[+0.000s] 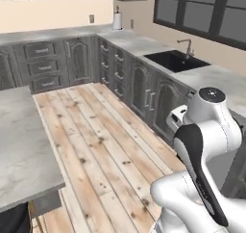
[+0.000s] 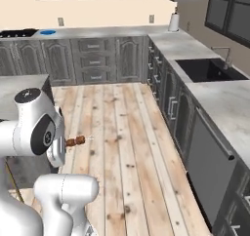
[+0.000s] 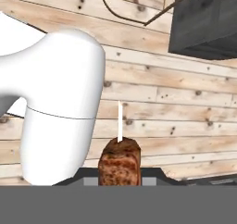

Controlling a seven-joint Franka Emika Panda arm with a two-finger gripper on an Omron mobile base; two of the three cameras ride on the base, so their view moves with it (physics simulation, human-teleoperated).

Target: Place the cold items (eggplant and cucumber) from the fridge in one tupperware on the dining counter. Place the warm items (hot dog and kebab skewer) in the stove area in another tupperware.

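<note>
Knotty matt wood floor (image 1: 105, 145); charred, rough kebab skewer (image 3: 120, 165).

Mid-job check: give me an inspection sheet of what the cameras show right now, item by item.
Surface: wooden plank floor under the arm; grey counter at left, no items on the part visible.
Job's things: kebab skewer, meat chunks with a white stick tip, sticks out beside the arm; tupperware, eggplant, cucumber, hot dog: nothing seen.
Clutter: paper towel roll on the far counter; a blue object by the stove.
Grippers: gripper shut on the kebab skewer.
Cables: nothing seen.
Surroundings: dark cabinets, sink with faucet, windows.
</note>
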